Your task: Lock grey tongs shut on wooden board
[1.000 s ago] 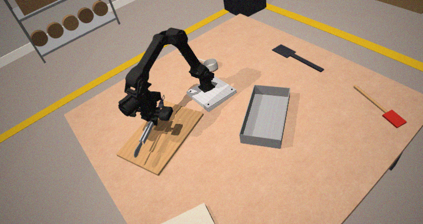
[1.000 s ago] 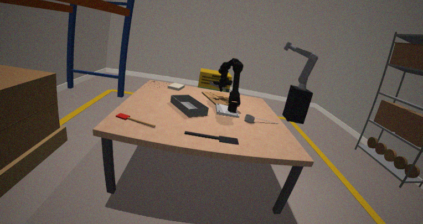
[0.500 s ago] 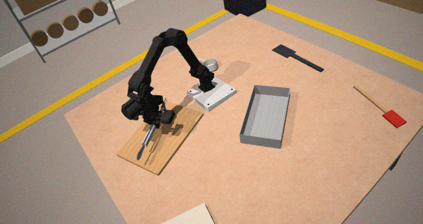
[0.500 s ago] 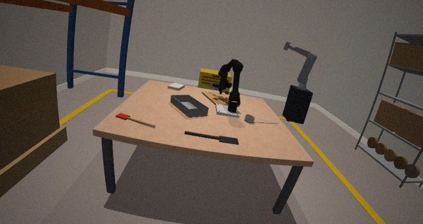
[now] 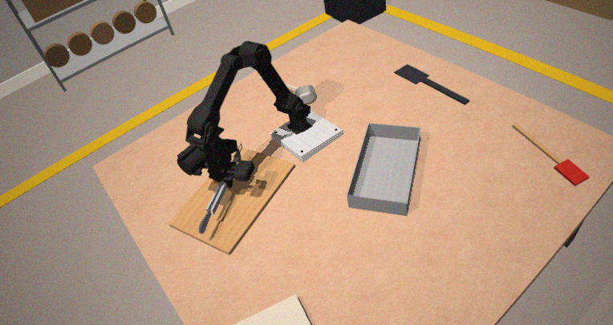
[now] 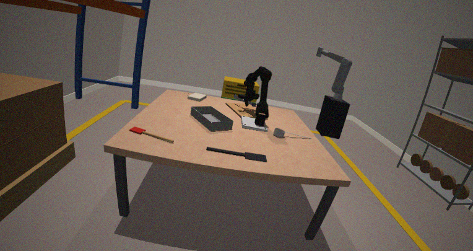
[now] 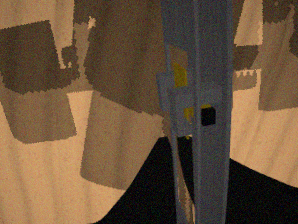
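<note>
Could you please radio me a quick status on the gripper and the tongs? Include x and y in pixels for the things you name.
Gripper (image 5: 226, 183) shut on grey tongs (image 5: 214, 199) (image 7: 212, 60). Tongs over wooden board (image 5: 261, 202) (image 6: 233, 110), arms close together; lock unconfirmed. No obstruction seen between tongs and board.

Red-headed spatula (image 5: 571, 172) (image 6: 137, 130), black turner (image 5: 412, 73) (image 6: 256, 157), yellow floor lines (image 5: 493, 46) (image 6: 374, 188)
</note>
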